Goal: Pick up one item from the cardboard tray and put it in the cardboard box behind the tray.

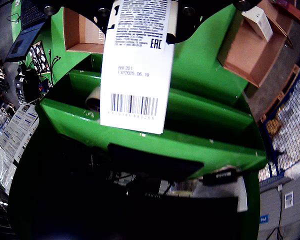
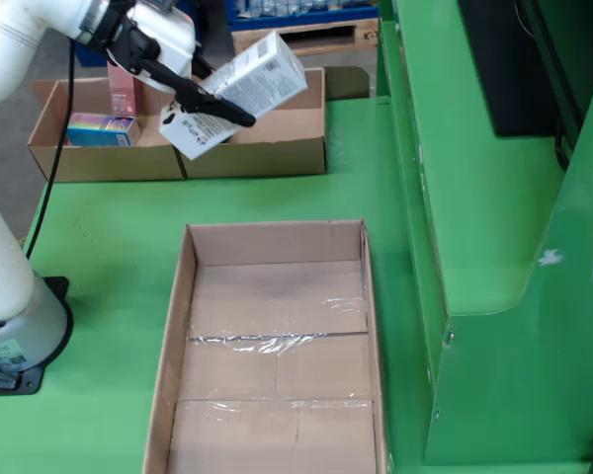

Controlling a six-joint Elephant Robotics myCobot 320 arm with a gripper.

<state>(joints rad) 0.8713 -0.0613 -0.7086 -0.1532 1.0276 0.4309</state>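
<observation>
White carton [image 2: 235, 94], printed with a barcode label, is what your gripper [image 2: 200, 102] is carrying: the black jaws are clamped on it, and it hangs tilted in the air over the long cardboard tray [image 2: 247, 156]. In the wrist view the same carton fills the middle of the frame, barcode toward the lens, held from above.

Taking that tray as your landmark: inside its left end, in the fixed view, a colourful small box [image 2: 100, 129] lies flat and a pink carton [image 2: 125, 91] stands behind it. Nearer the camera than the tray, well apart from it, sits the large open cardboard box [image 2: 183, 296], empty, with clear tape across its floor flaps.

Watch the grip. The carton appears to be held near one end and already leans, so I judge a quick swing could let it pivot or slip out. If it is released while tilted, an edge may catch the box wall and tip it outside. You should also confirm which container is meant as the destination, since the task wording is loose.

Everything rests on a green desk [image 2: 109, 247], with a green metal frame rising to the right of the tray. Beyond the tray a wooden pallet and blue crates are partly visible.
</observation>
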